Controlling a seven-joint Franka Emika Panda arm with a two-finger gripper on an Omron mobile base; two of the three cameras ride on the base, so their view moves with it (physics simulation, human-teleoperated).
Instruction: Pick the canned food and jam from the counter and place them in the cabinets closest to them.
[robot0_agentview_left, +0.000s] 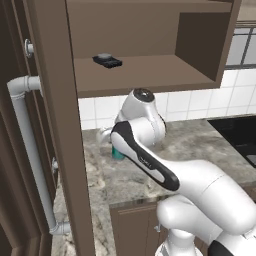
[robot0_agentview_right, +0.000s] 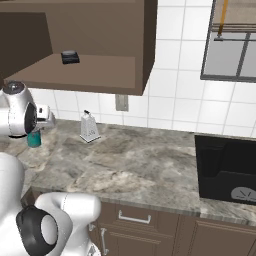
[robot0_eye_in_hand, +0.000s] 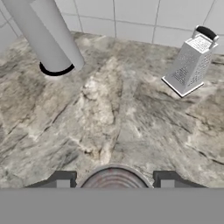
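Gripping the canned food (robot0_eye_in_hand: 114, 176) above the counter (robot0_eye_in_hand: 131, 127).

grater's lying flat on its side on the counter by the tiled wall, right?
Not quite: the grater stands upright on the counter by the tiled wall, handle on top. The right base view shows it clearly, and the hand view agrees.

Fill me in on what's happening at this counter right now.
The robot arm's gripper is shut on the canned food, a teal can at the left end of the counter. From these views I cannot tell if the can is lifted yet. A metal grater stands nearby by the tiled wall. The open cabinet above holds a small dark object.
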